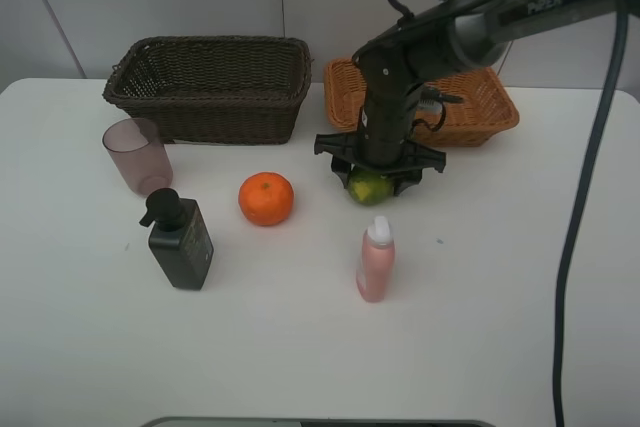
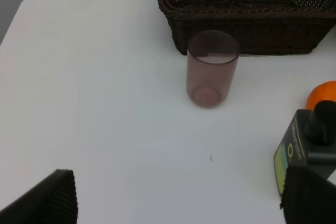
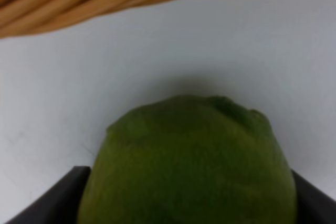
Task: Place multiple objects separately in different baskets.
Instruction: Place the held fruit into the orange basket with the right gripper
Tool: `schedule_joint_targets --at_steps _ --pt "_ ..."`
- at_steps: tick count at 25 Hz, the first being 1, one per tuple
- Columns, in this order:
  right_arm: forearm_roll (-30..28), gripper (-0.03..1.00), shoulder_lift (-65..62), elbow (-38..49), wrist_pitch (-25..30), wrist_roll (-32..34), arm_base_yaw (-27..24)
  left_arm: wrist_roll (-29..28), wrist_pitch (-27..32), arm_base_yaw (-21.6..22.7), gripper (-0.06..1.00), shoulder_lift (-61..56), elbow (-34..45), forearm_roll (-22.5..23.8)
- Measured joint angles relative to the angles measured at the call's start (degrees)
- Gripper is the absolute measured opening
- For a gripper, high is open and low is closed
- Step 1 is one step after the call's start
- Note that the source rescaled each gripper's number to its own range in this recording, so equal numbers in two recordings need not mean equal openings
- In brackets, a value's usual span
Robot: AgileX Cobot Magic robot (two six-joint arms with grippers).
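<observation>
With the right gripper (image 1: 373,177) clamped on the green-yellow fruit (image 1: 365,190), which sits on the table (image 1: 480,297) just before the orange-tan basket (image 1: 492,113), we lift vertically clear of the rim; carry over the basket; release low to prevent rolling.

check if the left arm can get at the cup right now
Probably yes. The cup stands alone in front of the dark basket, bare table lies between it and the open left tool, and the pump bottle sits off to one side.
</observation>
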Motion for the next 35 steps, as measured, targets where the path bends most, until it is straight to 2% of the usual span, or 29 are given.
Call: schedule_joint_targets --at_steps 13,17,27,35 --pt "0.0 0.52 -0.1 0.0 0.1 -0.1 0.0 0.0 0.0 0.0 1.00 0.0 0.0 0.0" --pt "0.3 0.52 -1.5 0.0 1.2 -2.5 0.0 0.0 0.0 0.0 1.00 0.0 0.0 0.0" --pt "7.6 0.52 -9.4 0.2 9.2 -24.6 -0.1 0.0 0.0 0.0 1.00 0.0 0.0 0.0" --pt "8.5 0.52 -11.6 -5.3 18.0 -32.9 -2.4 0.0 0.0 0.0 1.00 0.0 0.0 0.0"
